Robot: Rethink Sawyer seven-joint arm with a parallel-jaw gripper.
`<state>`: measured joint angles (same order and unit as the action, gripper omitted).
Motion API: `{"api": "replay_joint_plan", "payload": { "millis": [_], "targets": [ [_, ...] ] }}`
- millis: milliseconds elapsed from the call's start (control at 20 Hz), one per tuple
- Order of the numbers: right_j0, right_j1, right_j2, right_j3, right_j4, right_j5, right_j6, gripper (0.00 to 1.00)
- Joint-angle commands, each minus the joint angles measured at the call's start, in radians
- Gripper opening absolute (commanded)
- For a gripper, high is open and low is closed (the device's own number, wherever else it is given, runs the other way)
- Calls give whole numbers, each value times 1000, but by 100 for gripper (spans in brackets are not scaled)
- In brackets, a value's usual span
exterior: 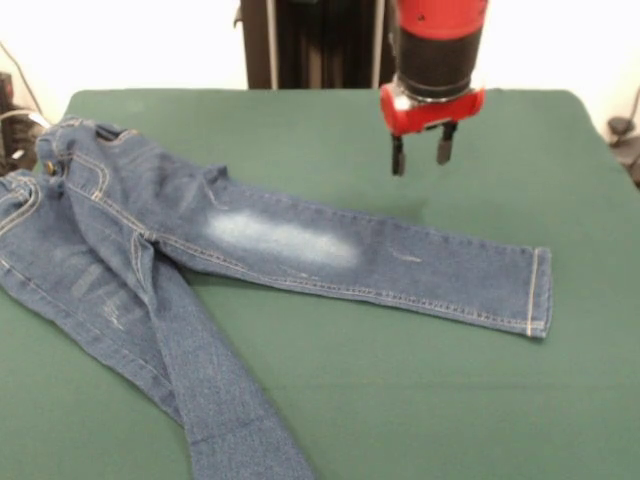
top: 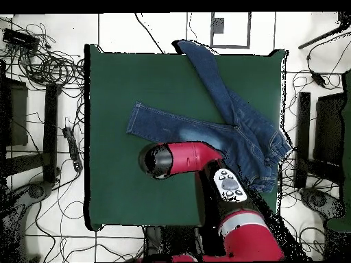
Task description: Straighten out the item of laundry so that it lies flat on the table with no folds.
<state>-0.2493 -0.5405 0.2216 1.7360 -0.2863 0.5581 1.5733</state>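
Observation:
The item of laundry (exterior: 280,243) is a small pair of blue denim jeans on the green table (exterior: 420,400). Its waistband lies bunched at the left edge. One leg runs straight to the right, with a pale faded thigh patch and a hemmed cuff. The other leg runs toward the front and off the bottom of the picture. My gripper (exterior: 421,154) hangs open and empty above the table, just behind the straight leg's knee, not touching the cloth. From overhead, the jeans (top: 206,130) spread in a V and the arm's head (top: 171,159) hides the fingers.
Bare green cloth (top: 116,178) takes up most of the table. Beyond the edges lie cables (top: 48,65) and dark equipment stands (top: 319,137) on a tiled floor.

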Motion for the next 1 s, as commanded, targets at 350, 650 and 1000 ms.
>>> {"api": "replay_joint_plan", "payload": {
  "millis": [350, 650, 1000],
  "targets": [
    [-39, 43, 229, -182, -104, 215, -248, 100],
    [-63, 74, 264, -234, -135, 268, -271, 100],
    [-77, 115, 301, -337, -152, 368, -315, 100]
  ]
}}
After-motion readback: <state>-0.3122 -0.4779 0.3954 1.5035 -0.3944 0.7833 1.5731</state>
